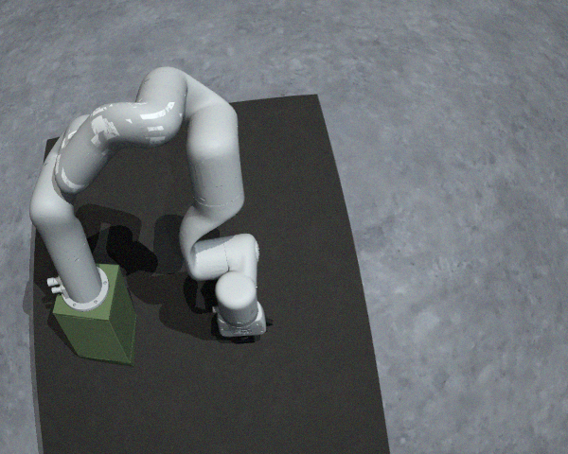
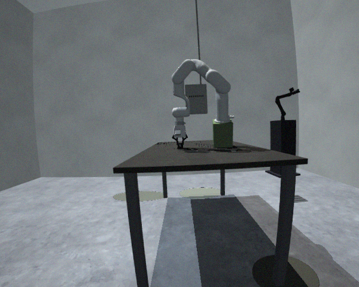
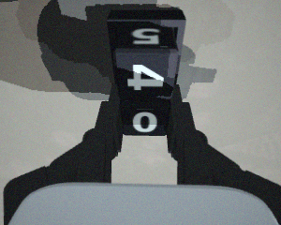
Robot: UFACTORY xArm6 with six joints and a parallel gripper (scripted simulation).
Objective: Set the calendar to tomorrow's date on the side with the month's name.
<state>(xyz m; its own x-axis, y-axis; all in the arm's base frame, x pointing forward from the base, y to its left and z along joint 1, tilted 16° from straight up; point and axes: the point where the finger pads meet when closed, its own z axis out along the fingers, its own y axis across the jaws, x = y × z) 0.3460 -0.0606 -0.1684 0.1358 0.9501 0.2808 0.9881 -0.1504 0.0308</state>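
Note:
In the wrist view my gripper is shut on a black calendar cube with white digits. A 0 faces the camera near the fingertips and a 4 shows on the face beyond it. Just past it a dark block carries an upside-down 5; I cannot tell whether it is the second cube or touches the first. The surface below is pale and shadowed. In the exterior view the gripper points straight down, just above the dark table. In the top view the wrist hides the gripper and the cube. The tray is not visible in either the top or the exterior view.
The arm stands on a green pedestal at the table's left side. A black stand with a small dark arm is beside the table. A grey panel hangs from a rod behind the arm.

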